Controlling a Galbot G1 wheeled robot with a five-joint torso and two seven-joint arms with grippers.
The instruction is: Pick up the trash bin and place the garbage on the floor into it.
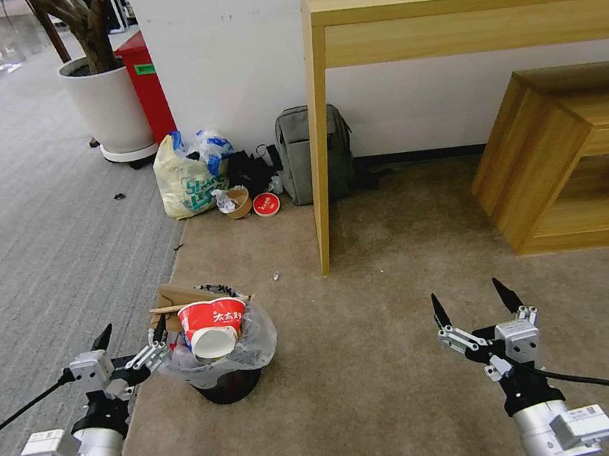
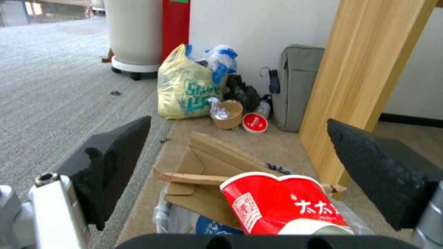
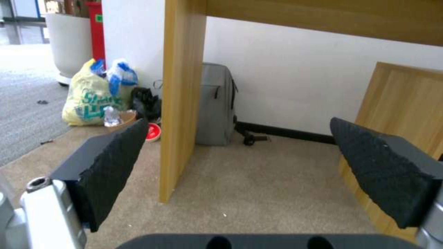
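Standing on the beige floor [image 1: 381, 366], the bin [image 1: 227, 382] is already full: a red cup [image 1: 213, 326] lies on top, with cardboard [image 1: 173, 299] and a stick poking out over the bag rim. Most of the collecting looks finished, because the carpet around it is almost bare. Only a small white scrap [image 1: 276, 276] is left near the desk leg [image 1: 321, 181], and a dark bit on the grey carpet further away.

The left gripper [image 1: 131, 336] is just beside the bin, at its rim, with fingers apart; its wrist camera looks straight over the cup [image 2: 281, 204] and cardboard [image 2: 207, 173]. I cannot tell if a finger touches the bag. The right gripper [image 1: 474, 301] hangs over open floor, well apart from the bin, fingers spread and holding nothing.

The yellow bag [image 1: 183, 176], paper bowls and backpack [image 1: 310, 153] by the wall are not part of this job, in my judgement.
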